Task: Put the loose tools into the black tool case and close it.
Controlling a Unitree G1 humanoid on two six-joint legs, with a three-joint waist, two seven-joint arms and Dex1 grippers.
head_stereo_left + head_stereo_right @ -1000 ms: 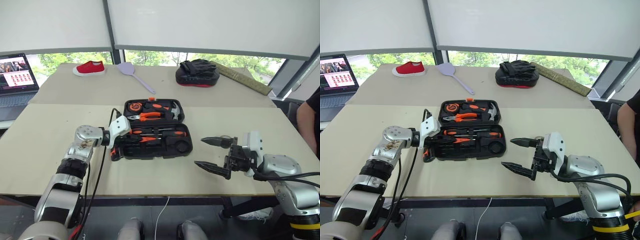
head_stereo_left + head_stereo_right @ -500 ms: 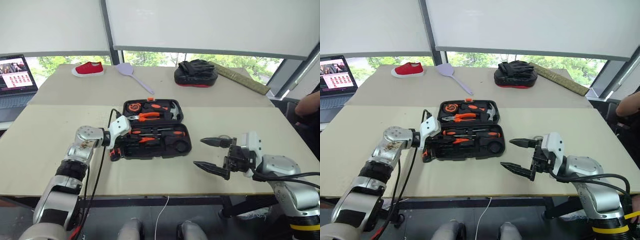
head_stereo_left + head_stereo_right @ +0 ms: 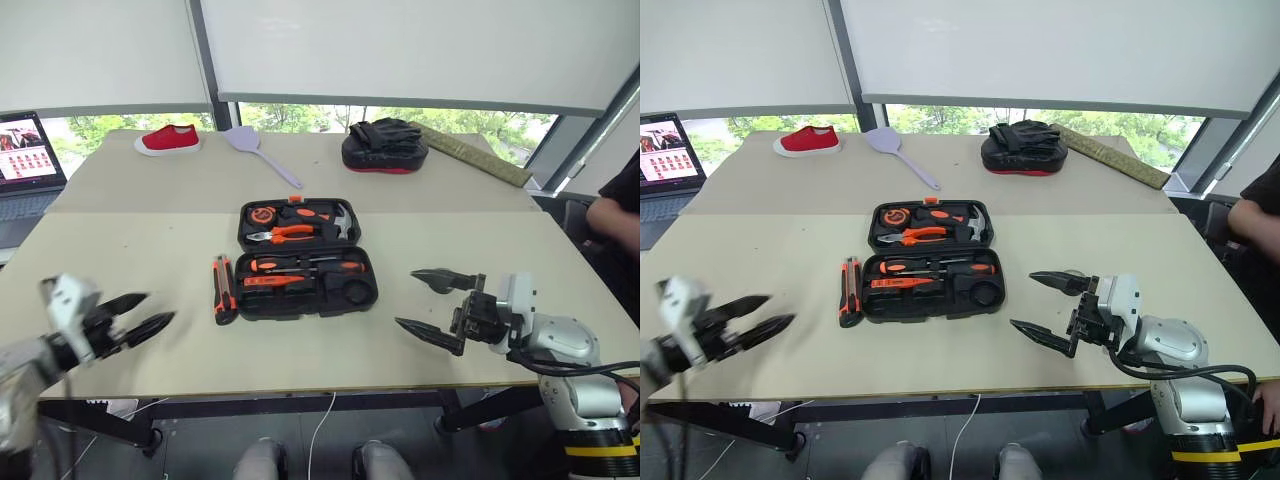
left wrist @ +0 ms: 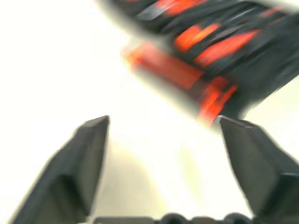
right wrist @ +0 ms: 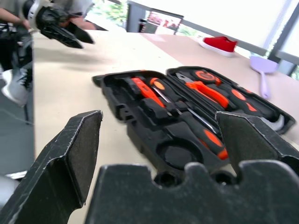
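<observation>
While both grippers' pointed black fingers (image 3: pixel 133 316) gape empty, the bar-shaped utility knife (image 3: pixel 222 289) flanks the moulded case (image 3: pixel 303 257)

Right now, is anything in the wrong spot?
Yes. The orange-and-black utility knife lies on the table just beside the open black tool case, on its left, not in a slot. The other tools sit inside.
</observation>
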